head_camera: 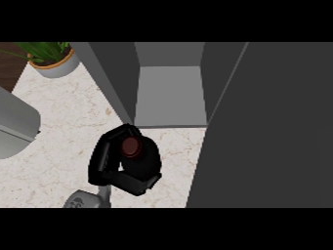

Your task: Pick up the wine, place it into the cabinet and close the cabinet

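Observation:
The wine bottle [131,146] stands on the marble counter [53,156], seen from above as a dark body with a red top. It is just in front of the open cabinet [170,93], near its left wall. My left hand [100,163] is shut on the bottle, with fingers along its left side and the thumb across its near side. The cabinet's grey floor shows nothing on it. Its open door [277,127] is a large dark panel filling the right side. My right hand shows nowhere.
A potted plant [52,58] stands at the back left. A rounded grey object [3,122] fills the left edge. The open door hides the counter to the right of the bottle.

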`<state>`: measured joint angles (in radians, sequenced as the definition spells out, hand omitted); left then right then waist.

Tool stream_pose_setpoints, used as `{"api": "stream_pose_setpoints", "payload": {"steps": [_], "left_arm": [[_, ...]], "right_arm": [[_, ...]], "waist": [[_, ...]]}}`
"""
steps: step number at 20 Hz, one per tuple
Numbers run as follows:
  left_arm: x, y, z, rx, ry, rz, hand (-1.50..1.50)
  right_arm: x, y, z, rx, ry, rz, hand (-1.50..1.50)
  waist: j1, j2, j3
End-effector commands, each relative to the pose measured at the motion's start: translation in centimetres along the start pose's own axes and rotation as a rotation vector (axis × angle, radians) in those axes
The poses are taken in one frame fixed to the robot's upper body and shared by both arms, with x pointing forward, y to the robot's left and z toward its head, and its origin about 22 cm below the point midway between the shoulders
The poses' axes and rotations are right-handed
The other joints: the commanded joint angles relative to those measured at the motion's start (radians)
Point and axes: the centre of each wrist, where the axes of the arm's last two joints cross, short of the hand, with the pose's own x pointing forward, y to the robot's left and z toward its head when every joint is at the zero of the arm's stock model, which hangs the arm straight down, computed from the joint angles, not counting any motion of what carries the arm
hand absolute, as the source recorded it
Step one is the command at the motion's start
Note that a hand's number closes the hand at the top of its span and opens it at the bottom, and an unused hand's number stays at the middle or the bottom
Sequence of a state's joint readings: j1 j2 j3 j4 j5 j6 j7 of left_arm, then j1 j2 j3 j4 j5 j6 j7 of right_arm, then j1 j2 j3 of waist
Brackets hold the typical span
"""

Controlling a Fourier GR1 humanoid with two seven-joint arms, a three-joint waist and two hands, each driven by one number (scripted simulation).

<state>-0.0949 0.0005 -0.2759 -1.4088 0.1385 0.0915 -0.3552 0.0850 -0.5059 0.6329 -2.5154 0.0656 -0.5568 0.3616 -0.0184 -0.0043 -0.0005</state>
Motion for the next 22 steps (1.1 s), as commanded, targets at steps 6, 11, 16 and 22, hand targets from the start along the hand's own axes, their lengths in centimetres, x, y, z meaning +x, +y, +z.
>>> {"api": "stream_pose_setpoints", "payload": {"steps": [6,11,16,22], "left_arm": [[1.0,-0.9,-5.3,0.024,-0.011,-0.09,1.5],[-0.1,-0.9,-7.2,0.005,0.013,-0.121,1.5],[-1.1,-1.0,-8.5,0.003,0.057,-0.114,1.5],[-1.3,-1.9,-11.3,0.01,0.045,-0.118,1.5]], "right_arm": [[3.7,-0.4,2.3,0.021,-0.051,-0.08,-1.5],[3.5,-0.7,2.4,0.021,-0.054,-0.072,-1.5],[4.4,-1.2,3.2,0.04,-0.061,-0.09,-1.5],[3.0,-0.9,2.5,0.036,-0.058,-0.097,-1.5]], "waist": [[-0.001,0.002,0.0],[-0.007,0.004,0.0],[-0.023,0.005,0.0],[-0.028,0.008,0.0]]}}
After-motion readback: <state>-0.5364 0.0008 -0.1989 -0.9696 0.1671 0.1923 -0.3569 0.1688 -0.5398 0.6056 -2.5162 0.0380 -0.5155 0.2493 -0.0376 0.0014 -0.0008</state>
